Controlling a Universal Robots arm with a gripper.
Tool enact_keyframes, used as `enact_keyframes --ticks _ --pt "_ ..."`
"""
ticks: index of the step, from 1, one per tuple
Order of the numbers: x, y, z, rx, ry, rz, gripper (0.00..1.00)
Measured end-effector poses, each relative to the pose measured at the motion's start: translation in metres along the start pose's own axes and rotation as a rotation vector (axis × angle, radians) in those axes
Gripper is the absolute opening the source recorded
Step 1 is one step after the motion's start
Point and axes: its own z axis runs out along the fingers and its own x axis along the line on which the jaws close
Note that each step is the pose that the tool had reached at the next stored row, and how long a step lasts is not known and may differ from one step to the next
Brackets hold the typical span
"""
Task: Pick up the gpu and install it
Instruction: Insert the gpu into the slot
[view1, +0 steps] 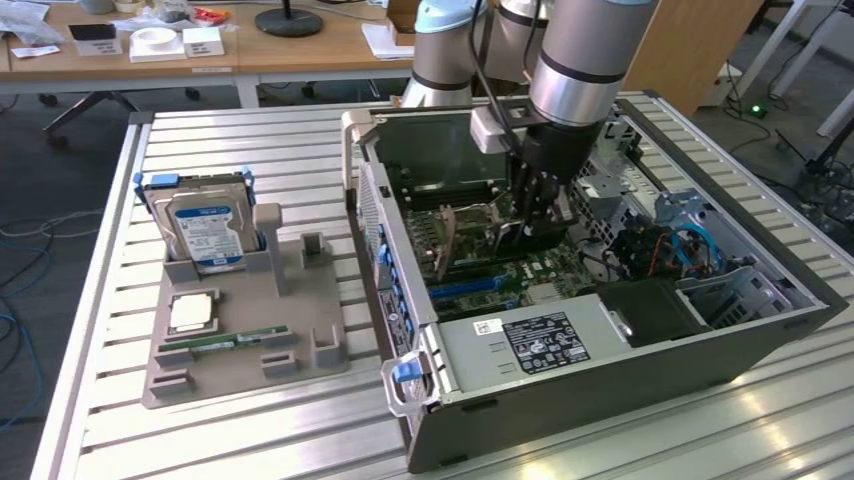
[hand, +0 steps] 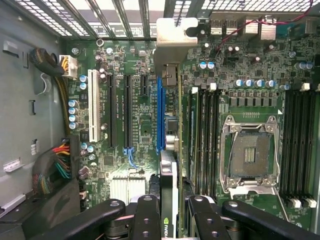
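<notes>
One slatted metal table (view1: 240, 130), carrying everything listed below.

One computer case (view1: 601, 390), laid on its side with the panel off, so I can reach the board from above.

One arm (view1: 594, 50), reaching down into the case's open bay.

One motherboard (hand: 142, 125), facing up on the case floor.

One grey parts tray (view1: 234, 375), at the exterior view's left of the case. Its moulded pockets hold the spare parts in fixed poses.

One hard drive (view1: 207, 235), standing on edge in the tray's rear pocket.

One gpu (hand: 169, 180), inside the case over the motherboard and edge-on to the wrist view. It runs along the long blue slot (hand: 160, 110), with its metal bracket (hand: 170, 37) toward the vented rear wall (the orientation I judge the slot calls for).

One gripper (hand: 172, 212), clenched on the gpu. It has a finger on each flat face, at the end away from the bracket, which leaves the connector edge free.

One memory stick (view1: 234, 340), standing on its long edge in the front slots of the tray.

Not legible from my station:
- Whether the card's connector edge has entered the blue slot or sits just over it, because the edge-on view hides the contact.
- Most of the card in the exterior view, where the gripper and arm cover it.
</notes>
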Motion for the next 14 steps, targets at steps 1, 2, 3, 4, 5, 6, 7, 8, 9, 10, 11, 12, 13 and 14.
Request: enact_keyframes --ticks 1,2,3,4,5,6,7,8,9,10,11,12,13,14 --pt "0.0000 0.0000 0.0010 0.0000 0.0000 0.000 0.27" --pt "0.0000 0.0000 0.0017 0.0000 0.0000 0.000 0.27" --pt "0.0000 0.0001 0.0019 0.0000 0.0001 0.000 0.27" --pt "0.0001 0.0001 0.0019 -0.0001 0.0004 0.000 0.27" --pt "0.0001 0.0001 0.0019 -0.0002 0.0005 0.000 0.27" --pt "0.0001 0.0001 0.0021 0.0000 0.0002 0.000 0.27" --pt "0.0000 0.0001 0.0028 0.0002 -0.0003 0.000 0.27" --pt "0.0000 0.0002 0.0037 0.0002 -0.0003 0.000 0.27" --pt "0.0001 0.0003 0.0046 0.0001 -0.0001 0.000 0.27" --pt "0.0001 0.0004 0.0056 0.0001 0.0001 0.000 0.27" --pt "0.0001 0.0004 0.0064 0.0001 -0.0001 0.000 0.27" --pt "0.0002 0.0005 0.0065 0.0000 0.0002 0.000 0.27" --pt "0.0002 0.0008 0.0065 0.0000 0.0003 0.000 0.27" --pt "0.0002 0.0014 0.0066 0.0000 0.0002 0.000 0.27"
